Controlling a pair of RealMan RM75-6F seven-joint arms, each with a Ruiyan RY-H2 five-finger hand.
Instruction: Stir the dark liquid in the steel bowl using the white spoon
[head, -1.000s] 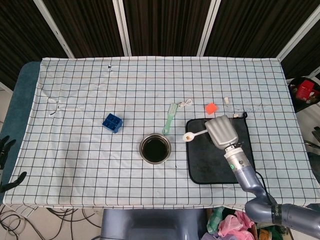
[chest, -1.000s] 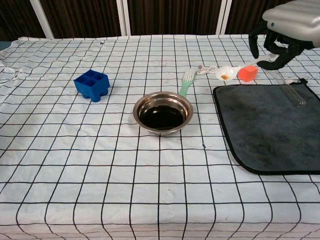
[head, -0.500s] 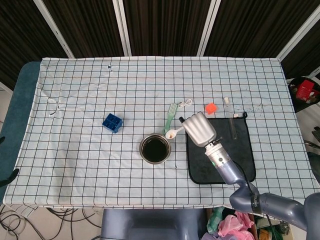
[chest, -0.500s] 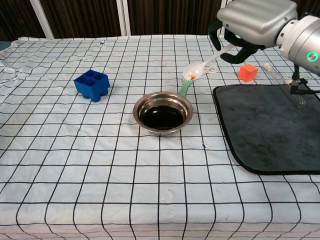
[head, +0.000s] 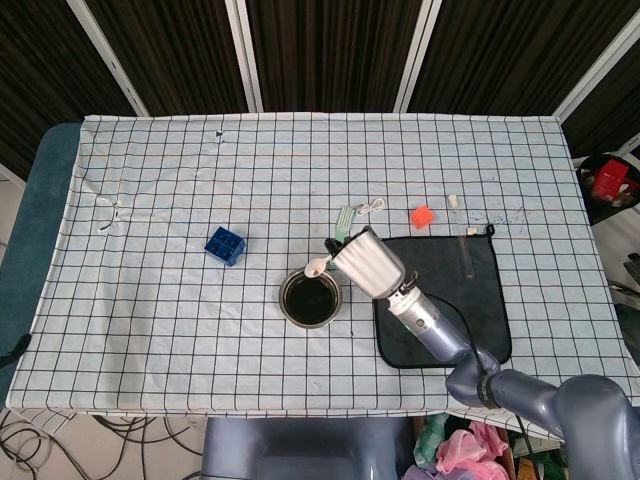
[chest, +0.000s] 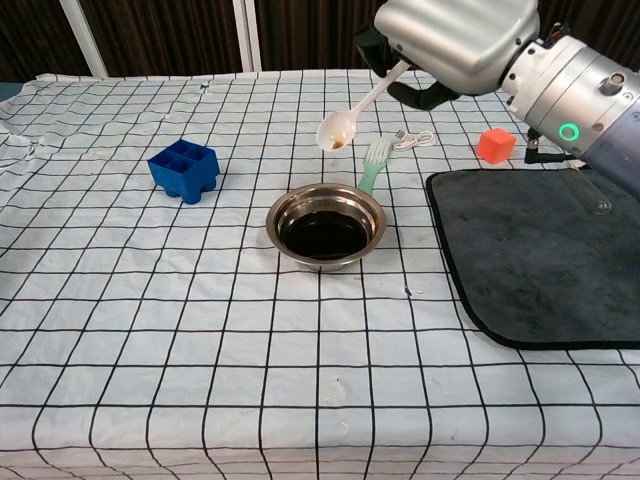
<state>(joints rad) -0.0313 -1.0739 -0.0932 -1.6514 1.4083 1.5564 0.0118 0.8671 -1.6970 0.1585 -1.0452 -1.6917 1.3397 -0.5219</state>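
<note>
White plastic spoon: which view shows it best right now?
The chest view. There the white plastic spoon shows whole from the side, handle in the right hand, its stained bowl tilted down above the round steel bowl. The head view shows only the spoon's bowl; the hand hides the handle.

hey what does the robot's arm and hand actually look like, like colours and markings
Only the right arm shows. The right hand has a smooth silver-grey shell over its back, with black fingers beneath. Behind it the right arm is a rounded silver-grey cylinder with a darker band at the wrist and a glowing green ring light. In the head view a thin black cable runs along the forearm.
</note>
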